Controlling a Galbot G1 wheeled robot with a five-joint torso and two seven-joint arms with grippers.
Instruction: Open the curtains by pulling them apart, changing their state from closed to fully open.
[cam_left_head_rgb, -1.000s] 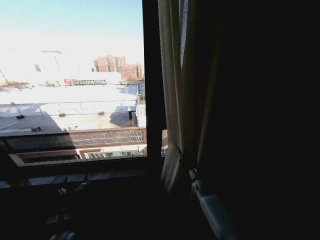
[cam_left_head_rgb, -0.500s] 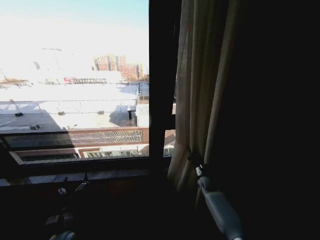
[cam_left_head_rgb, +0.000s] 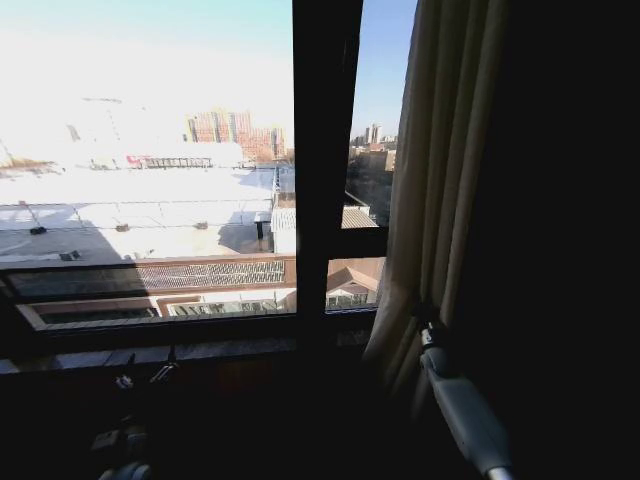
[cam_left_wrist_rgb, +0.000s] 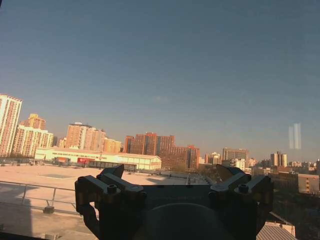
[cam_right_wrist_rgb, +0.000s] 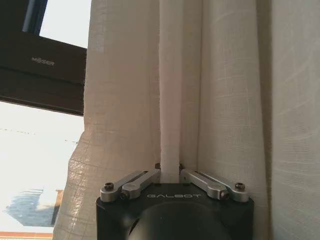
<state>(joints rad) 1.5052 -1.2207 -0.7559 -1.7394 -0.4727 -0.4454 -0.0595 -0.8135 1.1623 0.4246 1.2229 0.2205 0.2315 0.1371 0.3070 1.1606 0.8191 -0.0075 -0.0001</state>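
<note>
The sheer cream curtain (cam_left_head_rgb: 440, 180) hangs bunched at the right of the window, its left edge right of the dark centre post (cam_left_head_rgb: 325, 150). My right gripper (cam_left_head_rgb: 427, 325) is shut on a low fold of it. The right wrist view shows the fingers pinching one vertical pleat of the curtain (cam_right_wrist_rgb: 225, 100), with the right gripper (cam_right_wrist_rgb: 170, 172) pressed into the fabric. My left gripper (cam_left_wrist_rgb: 170, 175) is open with nothing between its fingers, and it faces the bare glass and the city outside. It sits low at the left in the head view.
A dark window sill (cam_left_head_rgb: 150, 350) runs below the glass. The horizontal window bar (cam_right_wrist_rgb: 40, 70) shows beside the curtain's edge. Right of the curtain the room is dark. Rooftops and buildings lie beyond the glass.
My right gripper has moved to the right with the curtain fold in it. The curtain's edge has slid off the centre post, uncovering a strip of glass to its right.
</note>
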